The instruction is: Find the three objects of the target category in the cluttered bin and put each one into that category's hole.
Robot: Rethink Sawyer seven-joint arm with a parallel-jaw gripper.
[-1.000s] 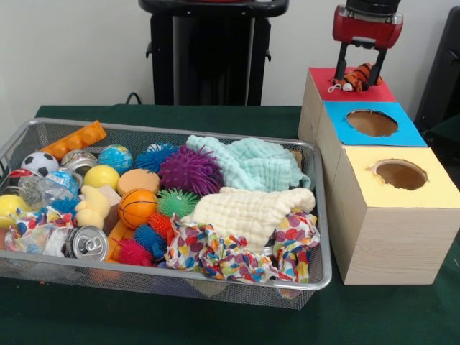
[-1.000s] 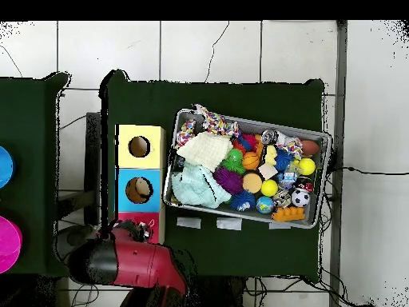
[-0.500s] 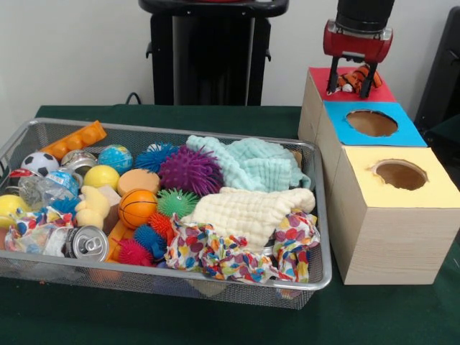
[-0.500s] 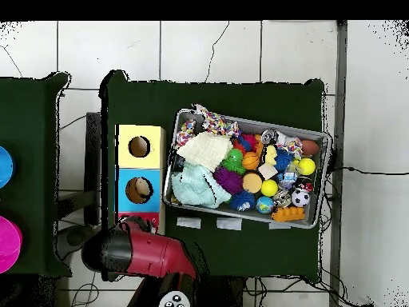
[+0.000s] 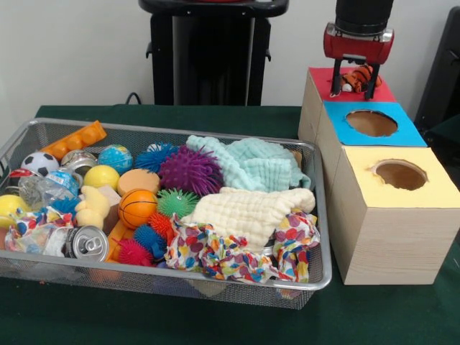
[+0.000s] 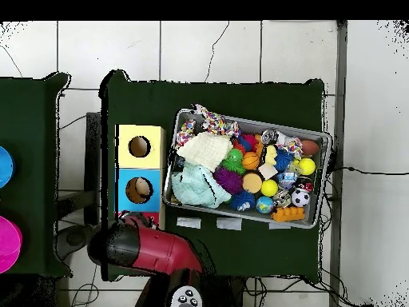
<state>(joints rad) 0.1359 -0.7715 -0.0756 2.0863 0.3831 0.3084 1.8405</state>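
Note:
A small orange striped tiger toy [image 5: 357, 75] lies on top of the red box [image 5: 320, 77] at the far right of the front view. My gripper [image 5: 354, 85] hangs straight down over it, open, with one finger on each side of the toy and neither pressing it. In the overhead view my red arm [image 6: 148, 246] covers the red box, hiding the gripper and toy. The wire bin [image 5: 321, 215] holds balls, spiky balls, cloths, cans and blocks.
A blue box [image 5: 402, 133] and a yellow box [image 5: 431, 190], each with a round hole, stand in a row in front of the red one, right of the bin. In the overhead view the bin [image 6: 315, 180] lies right of the boxes [image 6: 139, 168].
My gripper came down around the tiger toy and turned slightly. The finger spacing looks unchanged and the toy stays on the red box. In the overhead view the arm moved only a little.

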